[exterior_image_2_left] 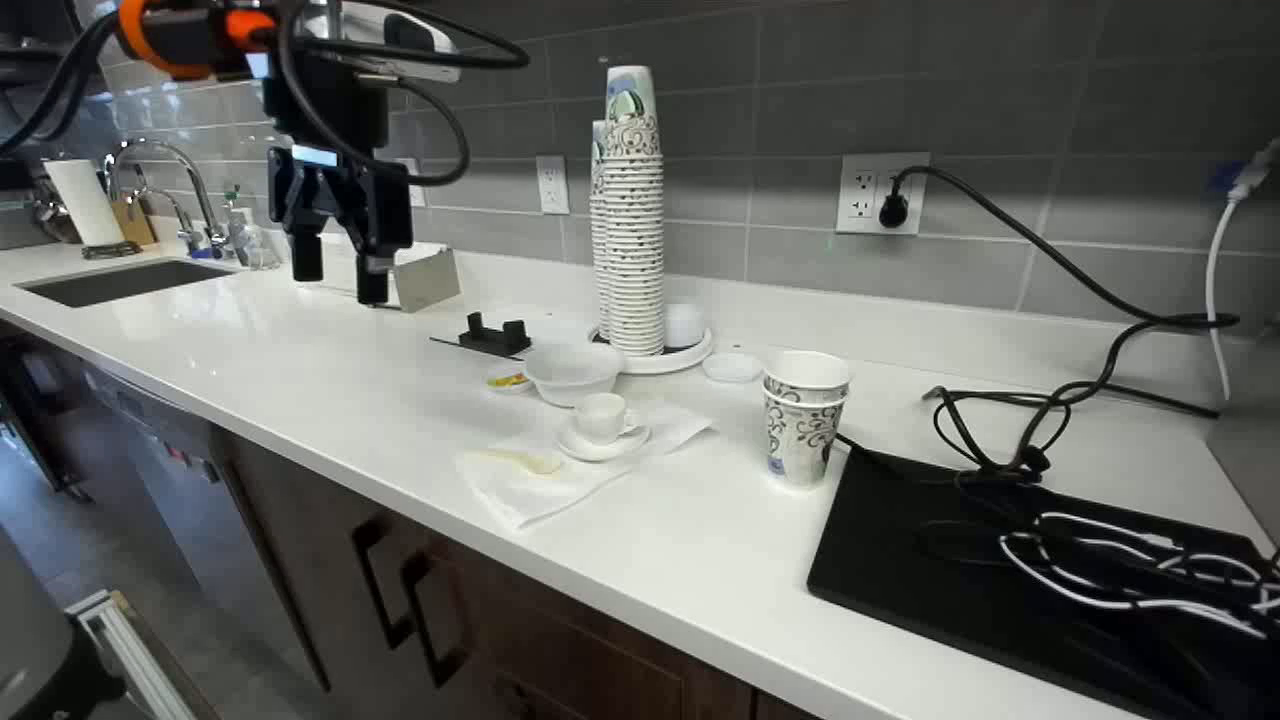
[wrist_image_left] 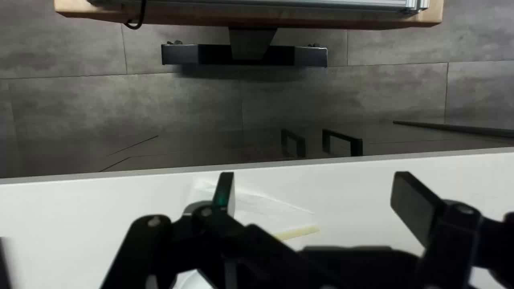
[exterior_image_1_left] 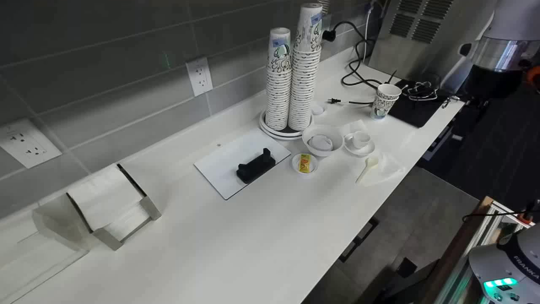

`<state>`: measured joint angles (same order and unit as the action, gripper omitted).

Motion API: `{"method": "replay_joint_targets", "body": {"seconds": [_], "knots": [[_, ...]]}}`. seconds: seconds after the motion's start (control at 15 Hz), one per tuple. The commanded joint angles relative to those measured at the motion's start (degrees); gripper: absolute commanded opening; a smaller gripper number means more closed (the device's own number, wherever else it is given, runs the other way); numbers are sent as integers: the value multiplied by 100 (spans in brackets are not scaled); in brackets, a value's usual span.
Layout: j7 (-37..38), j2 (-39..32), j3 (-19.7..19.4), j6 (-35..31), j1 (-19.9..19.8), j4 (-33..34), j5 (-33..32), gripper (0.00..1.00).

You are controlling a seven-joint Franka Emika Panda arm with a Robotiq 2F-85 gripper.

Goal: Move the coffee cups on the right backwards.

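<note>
Black robot fingers (exterior_image_2_left: 372,287) hang above the bench (exterior_image_2_left: 300,370), pointing down, spread wide; the arm base (exterior_image_1_left: 499,266) stands apart from the bench.

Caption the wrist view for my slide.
Open jaws backed by white countertop, napkin and spoon handle, with grey tiled floor at top.

Near the front edge of the tabletop (exterior_image_2_left: 690,550), a pale spoon (exterior_image_2_left: 537,463) lies on a white napkin (exterior_image_2_left: 540,502); farther along that edge, a black slab (exterior_image_2_left: 900,560) bears white cables (exterior_image_2_left: 1100,604). Toward the back edge, a black stand (exterior_image_1_left: 256,168) rests on a white board (exterior_image_1_left: 218,168).
</note>
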<state>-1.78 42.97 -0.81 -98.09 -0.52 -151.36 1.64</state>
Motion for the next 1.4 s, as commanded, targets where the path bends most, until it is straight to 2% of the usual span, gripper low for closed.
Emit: {"method": "replay_joint_targets", "body": {"seconds": [0.0,0.6,0.73,1.07,1.33], "knots": [[5,-2,-9,8,10,8,-7,100],[5,-2,-9,8,10,8,-7,100],[-73,-213,-13,-357,36,78,-17,100],[-650,-1285,-156,-1556,195,465,81,100],[-854,-2186,-137,-2281,95,982,-160,100]]}}
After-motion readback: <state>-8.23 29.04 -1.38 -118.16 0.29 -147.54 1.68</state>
